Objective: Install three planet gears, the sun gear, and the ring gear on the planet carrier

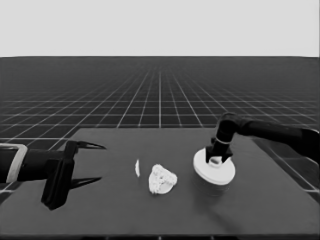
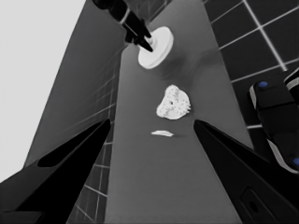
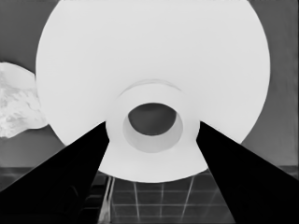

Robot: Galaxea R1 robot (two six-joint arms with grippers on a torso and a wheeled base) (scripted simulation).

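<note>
**Larger round part in grip, ready for seating**

Right hand (image 1: 218,159): pinching the hub of the larger round part (image 1: 214,168). Beside it: smaller round part with gears (image 1: 162,179); lower level, hole-centred. Beyond: thin white piece (image 1: 137,167). Farthest: left hand (image 1: 85,163), spread, parked over the counter (image 1: 150,210).

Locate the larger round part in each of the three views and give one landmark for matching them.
Head view: larger round part right of centre, under the right end effector.
Left wrist view: near the top, beneath the far arm.
Right wrist view: fills the frame.
Landmark: the gear cluster beside it.
</note>
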